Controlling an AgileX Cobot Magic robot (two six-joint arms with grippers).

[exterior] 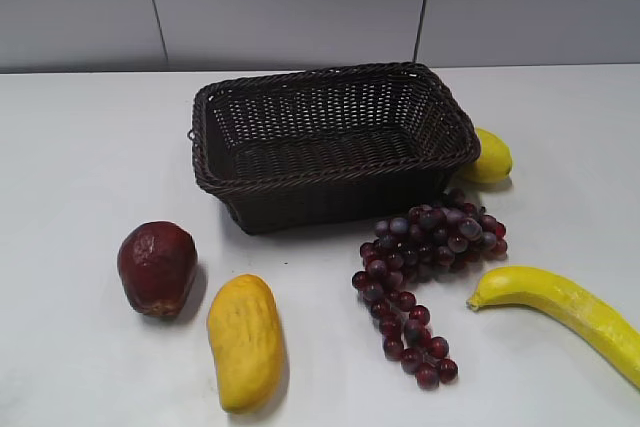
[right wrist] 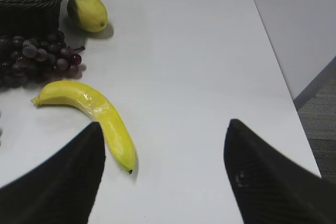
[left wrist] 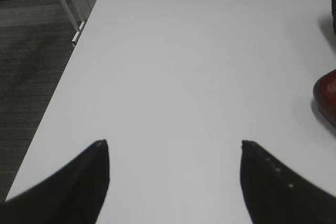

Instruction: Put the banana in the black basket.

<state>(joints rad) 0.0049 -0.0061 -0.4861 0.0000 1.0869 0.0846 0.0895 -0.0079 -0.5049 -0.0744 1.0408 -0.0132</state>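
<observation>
Banana lying at lower right of the counter, outside the black basket.
Both pincers hanging spread, gripping nothing: left pincer over bare counter; right pincer just beside the banana, apparently not touching. Grapes sitting between basket and banana.

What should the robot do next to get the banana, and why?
Probably shift the right gripper left and down over the banana. Its jaws are open and empty, and the banana lies on the table just left of them, outside the black basket.
</observation>
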